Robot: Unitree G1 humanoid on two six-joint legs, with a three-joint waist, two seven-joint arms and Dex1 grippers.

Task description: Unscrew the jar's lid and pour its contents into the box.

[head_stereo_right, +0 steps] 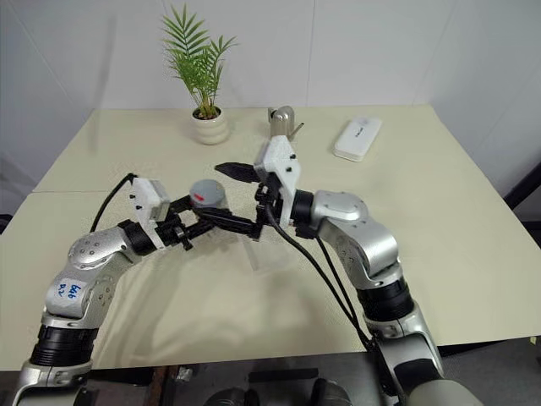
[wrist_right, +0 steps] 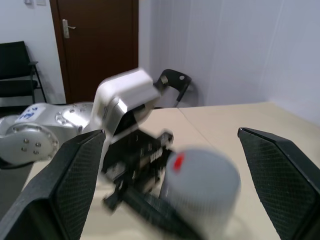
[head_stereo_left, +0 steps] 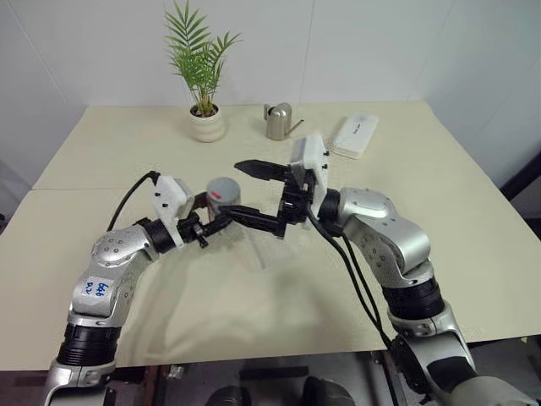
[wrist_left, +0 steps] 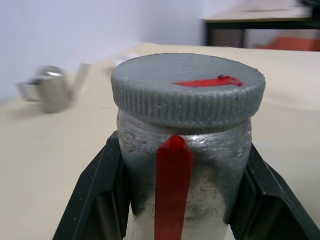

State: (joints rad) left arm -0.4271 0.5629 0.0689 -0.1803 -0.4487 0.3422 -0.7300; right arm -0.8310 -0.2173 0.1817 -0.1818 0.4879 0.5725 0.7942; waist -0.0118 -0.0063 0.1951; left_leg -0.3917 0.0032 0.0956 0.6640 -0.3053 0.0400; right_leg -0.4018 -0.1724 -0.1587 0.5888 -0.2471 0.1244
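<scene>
L tool [head_stereo_left: 221, 222] grips jar [wrist_left: 182, 200]; R tool [head_stereo_left: 254, 193] agape at lid [wrist_left: 189, 87]

The right tool [head_stereo_left: 254, 194] has its fingers spread on either side of the lid [head_stereo_left: 223, 189], with open gaps both ways. A potted plant [head_stereo_left: 203, 80], watering can [head_stereo_left: 278, 121] and white case [head_stereo_left: 352, 135] line the surface's [head_stereo_left: 439, 228] far edge, well apart from both arms; the near stretch lies bare.

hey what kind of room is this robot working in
Probably an office or lab room: a plain beige table against white walls, a potted plant as decoration, and a dark wooden door with a black chair beside it.
</scene>
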